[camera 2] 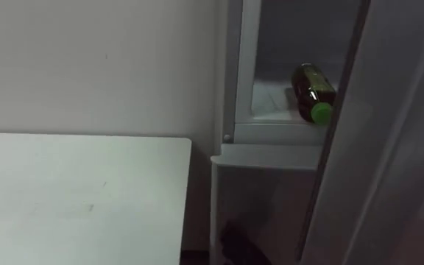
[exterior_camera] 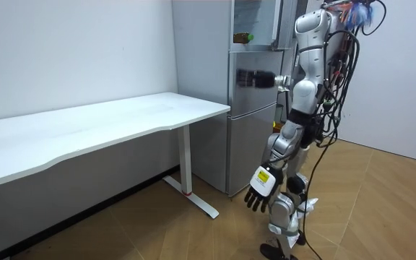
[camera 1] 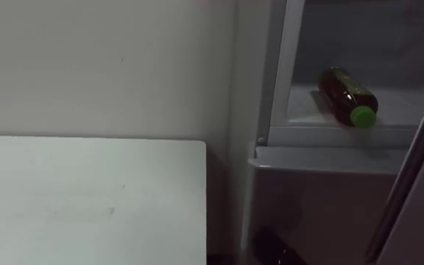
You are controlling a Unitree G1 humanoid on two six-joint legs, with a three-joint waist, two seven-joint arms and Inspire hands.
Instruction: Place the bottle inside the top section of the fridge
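Observation:
The bottle (camera 1: 347, 96) holds dark liquid and has a green cap. It lies on its side on the floor of the upper fridge compartment (camera 1: 322, 137), cap towards me, and no hand touches it. From the room view it shows as a small green spot (exterior_camera: 243, 37) high in the fridge. My right hand (exterior_camera: 255, 78) reaches forward at the height of the lower fridge's top, below the bottle, fingers stretched and holding nothing. It appears as a dark shape (camera 1: 271, 249) low in the left eye view. My left hand (exterior_camera: 258, 189) hangs by my leg with relaxed fingers.
I stand right in front of the grey fridge (exterior_camera: 251, 130). Its upper door (camera 1: 418, 184) stands partly open on my right, close to my head. A white table (camera 1: 87, 199) runs along the wall on my left, its end beside the fridge.

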